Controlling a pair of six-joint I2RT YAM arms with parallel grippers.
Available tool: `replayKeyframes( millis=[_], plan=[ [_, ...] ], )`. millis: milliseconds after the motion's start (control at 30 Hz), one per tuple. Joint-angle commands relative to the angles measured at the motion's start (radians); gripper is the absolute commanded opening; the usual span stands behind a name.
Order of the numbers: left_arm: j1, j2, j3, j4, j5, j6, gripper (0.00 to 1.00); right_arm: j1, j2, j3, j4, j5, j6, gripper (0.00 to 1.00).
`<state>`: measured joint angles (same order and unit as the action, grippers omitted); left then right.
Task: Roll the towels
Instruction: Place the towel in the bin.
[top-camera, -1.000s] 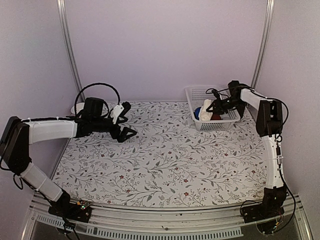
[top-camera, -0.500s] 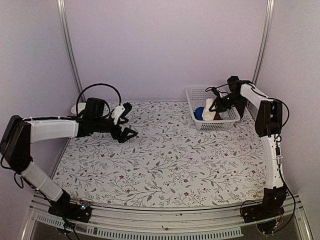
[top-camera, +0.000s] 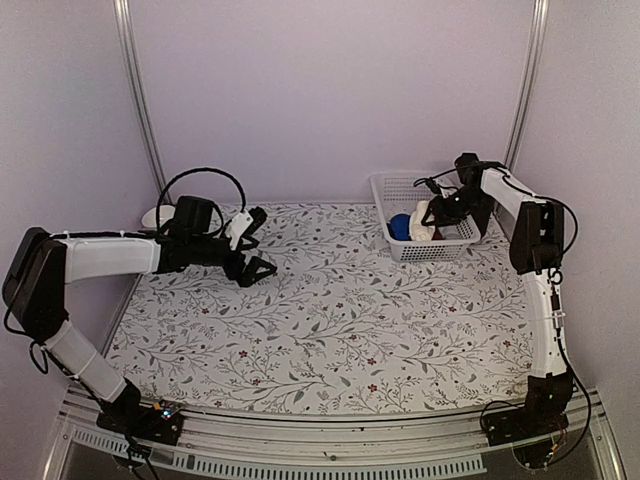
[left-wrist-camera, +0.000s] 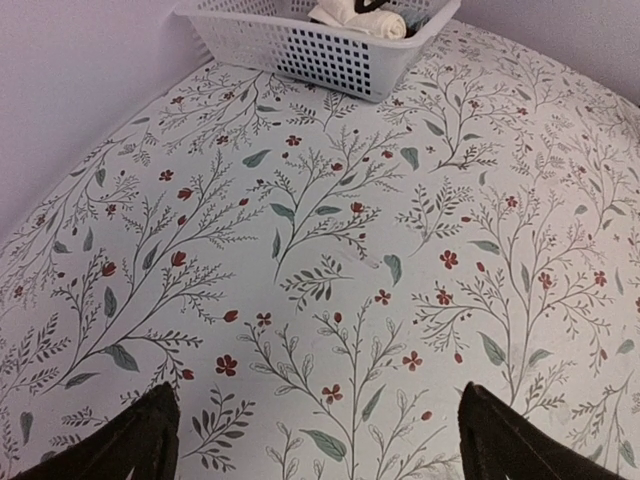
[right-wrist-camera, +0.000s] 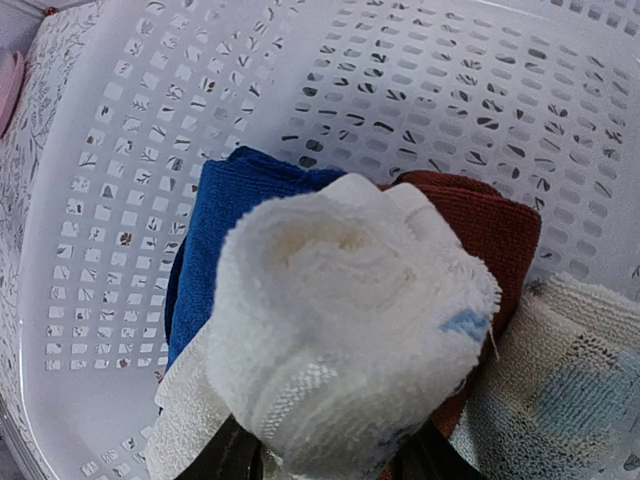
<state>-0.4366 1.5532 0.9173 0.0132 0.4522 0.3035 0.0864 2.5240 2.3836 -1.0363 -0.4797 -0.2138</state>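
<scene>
In the right wrist view the rolled cream towel stands between my right gripper's dark fingers, which press its lower sides. It is in the white basket, just beside the blue towel that lies rolled inside. From the top view the cream towel and blue towel sit in the basket at the back right, with my right gripper reaching in. My left gripper hovers wide open over the floral tabletop at the left, nothing between its fingers.
A dark red roll and a pale towel with blue patches also lie in the basket. A pale flat object lies at the table's back left corner behind the left arm. Walls close in on three sides.
My right gripper has shifted right inside the basket, and the cream towel has moved with it. The left arm barely moved.
</scene>
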Motion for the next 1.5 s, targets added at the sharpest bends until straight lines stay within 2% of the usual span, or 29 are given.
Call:
replayKeyframes(
  millis=[0, 367, 533, 700, 900, 1300, 1400, 1467],
  plan=[
    [-0.014, 0.015, 0.025, -0.018, -0.016, 0.008, 0.97, 0.029, -0.001, -0.039, 0.02, 0.137, 0.023, 0.46],
    [-0.014, 0.013, 0.021, -0.02, -0.023, 0.012, 0.97, 0.067, -0.251, -0.343, 0.158, 0.141, 0.077, 0.5],
    [-0.017, 0.007, 0.023, -0.022, -0.02, 0.011, 0.97, 0.068, -0.281, -0.41, 0.221, 0.139, 0.105, 0.5],
    [-0.019, 0.011, 0.024, -0.022, -0.025, 0.013, 0.97, 0.07, -0.267, -0.425, 0.32, 0.1, 0.159, 0.42],
    [-0.021, 0.014, 0.023, -0.022, -0.03, 0.015, 0.97, 0.089, -0.195, -0.337, 0.327, 0.131, 0.201, 0.28],
    [-0.021, 0.01, 0.023, -0.021, -0.034, 0.017, 0.97, 0.101, -0.131, -0.342, 0.362, 0.045, 0.253, 0.39],
    [-0.022, 0.005, 0.02, -0.018, -0.037, 0.019, 0.97, 0.1, -0.132, -0.358, 0.385, 0.016, 0.267, 0.35],
    [-0.022, 0.005, 0.019, -0.018, -0.04, 0.019, 0.97, 0.101, -0.132, -0.364, 0.392, -0.002, 0.273, 0.27]
  ],
)
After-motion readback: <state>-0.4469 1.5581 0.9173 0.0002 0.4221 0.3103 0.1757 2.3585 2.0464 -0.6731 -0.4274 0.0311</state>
